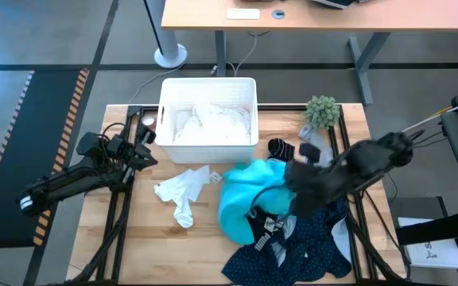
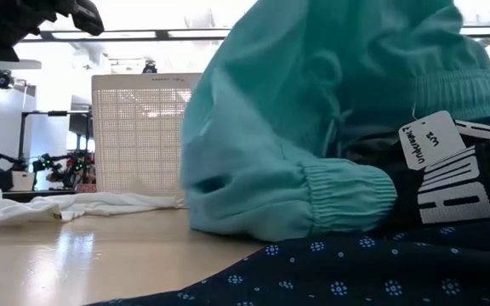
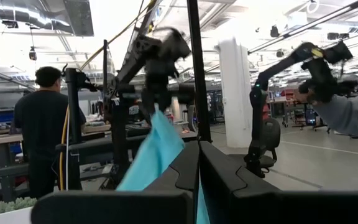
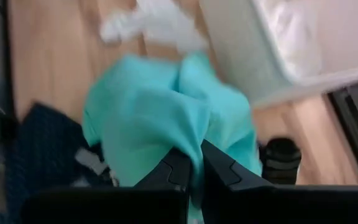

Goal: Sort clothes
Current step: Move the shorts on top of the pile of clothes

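Teal garment (image 1: 245, 199) hangs pinched in the right gripper (image 4: 194, 163), fingers clamped on its fabric, lifted over the surface's right half. Basket (image 1: 208, 111) lies away toward the far left of it. Left gripper (image 1: 143, 147) waits with fingers together beside the basket, nearer it but empty.

High view looks straight down on the table (image 1: 153, 230). Low view faces level across it, close against the teal garment (image 2: 313, 127), shared with both wrist views.
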You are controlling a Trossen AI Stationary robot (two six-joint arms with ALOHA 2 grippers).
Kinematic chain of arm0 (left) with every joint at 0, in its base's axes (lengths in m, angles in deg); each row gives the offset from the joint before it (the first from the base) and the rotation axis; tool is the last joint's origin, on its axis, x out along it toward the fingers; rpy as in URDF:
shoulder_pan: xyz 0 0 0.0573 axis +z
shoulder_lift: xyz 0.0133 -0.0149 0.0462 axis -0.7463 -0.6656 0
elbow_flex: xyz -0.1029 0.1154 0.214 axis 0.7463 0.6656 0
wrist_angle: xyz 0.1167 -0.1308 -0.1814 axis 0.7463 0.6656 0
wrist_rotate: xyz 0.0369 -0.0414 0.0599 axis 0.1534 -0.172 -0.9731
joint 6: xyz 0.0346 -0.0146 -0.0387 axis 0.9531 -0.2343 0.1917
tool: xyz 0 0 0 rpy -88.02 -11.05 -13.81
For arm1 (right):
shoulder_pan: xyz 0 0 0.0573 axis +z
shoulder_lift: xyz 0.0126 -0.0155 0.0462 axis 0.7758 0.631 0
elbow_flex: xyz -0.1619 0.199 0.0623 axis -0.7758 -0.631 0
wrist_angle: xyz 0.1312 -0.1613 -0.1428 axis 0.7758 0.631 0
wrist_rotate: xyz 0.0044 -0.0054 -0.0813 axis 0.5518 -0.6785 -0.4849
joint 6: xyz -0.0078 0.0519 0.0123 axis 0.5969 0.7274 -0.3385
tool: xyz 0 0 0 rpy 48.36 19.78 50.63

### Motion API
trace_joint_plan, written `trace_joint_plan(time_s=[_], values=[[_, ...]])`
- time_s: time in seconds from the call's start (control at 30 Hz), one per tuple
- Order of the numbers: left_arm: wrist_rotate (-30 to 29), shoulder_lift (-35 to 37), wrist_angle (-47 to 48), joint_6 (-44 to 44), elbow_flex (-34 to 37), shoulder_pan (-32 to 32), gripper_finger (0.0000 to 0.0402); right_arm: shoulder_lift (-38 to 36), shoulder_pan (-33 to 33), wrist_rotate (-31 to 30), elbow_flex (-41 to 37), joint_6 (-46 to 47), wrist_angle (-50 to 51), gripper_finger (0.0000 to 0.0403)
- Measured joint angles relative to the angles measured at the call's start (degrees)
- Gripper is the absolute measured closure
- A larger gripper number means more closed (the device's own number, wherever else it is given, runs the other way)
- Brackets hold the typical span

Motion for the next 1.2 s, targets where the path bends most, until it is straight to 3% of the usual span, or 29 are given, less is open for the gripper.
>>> trace_joint_plan(time_s=[0.3,0.6,0.93,1.2], values=[[0.00,0.00,-0.20,0.02,0.00,0.00,0.0402,3.95,-0.01,4.60,-21.01,10.48,-4.50,0.0403],[-0.02,-0.02,-0.46,0.02,0.00,0.00,0.0402,8.53,-0.27,9.06,-37.36,6.97,-34.68,0.0403],[-0.04,-0.09,-0.44,0.42,0.00,0.00,0.0402,12.14,-0.30,10.72,-39.18,9.70,-37.03,0.0401],[-0.02,-0.40,-0.37,-1.40,0.00,0.00,0.0402,10.44,0.16,11.37,-27.11,8.13,-27.84,0.0337]])
